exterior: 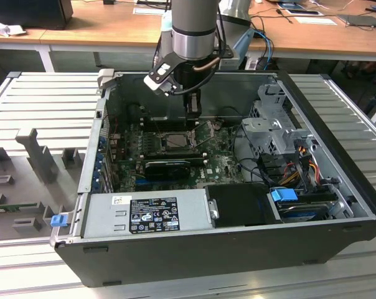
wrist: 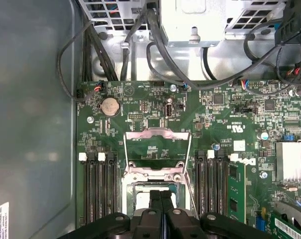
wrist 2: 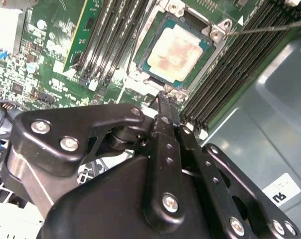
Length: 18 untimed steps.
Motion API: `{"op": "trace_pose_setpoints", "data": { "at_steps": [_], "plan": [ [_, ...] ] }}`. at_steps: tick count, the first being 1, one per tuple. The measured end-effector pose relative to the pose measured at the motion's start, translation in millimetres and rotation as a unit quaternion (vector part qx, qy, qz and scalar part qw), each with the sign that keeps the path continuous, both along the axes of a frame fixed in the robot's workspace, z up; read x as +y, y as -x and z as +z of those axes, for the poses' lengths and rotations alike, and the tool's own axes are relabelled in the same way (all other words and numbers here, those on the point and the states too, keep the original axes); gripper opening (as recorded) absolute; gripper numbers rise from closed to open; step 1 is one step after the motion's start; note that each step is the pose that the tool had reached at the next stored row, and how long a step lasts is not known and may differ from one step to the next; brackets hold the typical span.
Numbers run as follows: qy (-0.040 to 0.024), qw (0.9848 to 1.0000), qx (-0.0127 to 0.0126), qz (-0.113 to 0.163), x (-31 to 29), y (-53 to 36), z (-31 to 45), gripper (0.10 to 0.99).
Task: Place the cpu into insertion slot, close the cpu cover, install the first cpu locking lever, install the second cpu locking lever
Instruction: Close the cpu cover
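We see the chip (wrist 2: 178, 51), a pale tan-silver square with a green rim, seated flat in the socket (wrist 2: 140, 59) on the green board (wrist 2: 51, 45). The cover (wrist: 158, 134) stands swung open beside it. The fingers (wrist 2: 165, 129) are pressed together, pinching nothing, tips right at the socket's edge.

1 tan-silver square chip (wrist 2: 175, 52), 1 round silver battery (wrist: 109, 106) and 1 green memory stick (wrist: 235, 189) are sitting on 1 green circuit board (wrist: 140, 97).
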<state>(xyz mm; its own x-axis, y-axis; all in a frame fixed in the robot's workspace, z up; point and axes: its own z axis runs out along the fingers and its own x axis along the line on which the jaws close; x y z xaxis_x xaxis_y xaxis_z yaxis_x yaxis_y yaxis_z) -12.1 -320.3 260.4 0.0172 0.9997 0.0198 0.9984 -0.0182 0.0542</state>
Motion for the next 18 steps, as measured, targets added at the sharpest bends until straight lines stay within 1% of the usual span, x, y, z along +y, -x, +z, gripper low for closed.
{"op": "trace_pose_setpoints", "data": {
  "at_steps": [2, 4, 8, 10, 16, 18],
  "plan": [
    [-0.0004, 1.0000, 0.0002, 0.000, 0.0, -3.6, 0.1, 0.106],
    [-0.0009, 1.0000, 0.0012, 0.002, 0.0, -13.9, 0.2, 0.106],
    [-0.0008, 1.0000, 0.0028, 0.003, 0.0, -25.1, 0.2, 0.106],
    [-0.0009, 1.0000, 0.0031, 0.003, 0.0, -28.4, 0.1, 0.106],
    [-0.0009, 1.0000, 0.0052, 0.004, 0.0, -44.7, 0.1, 0.106],
    [-0.0009, 1.0000, 0.0054, 0.004, 0.0, -47.1, 0.1, 0.106]
  ]
}}
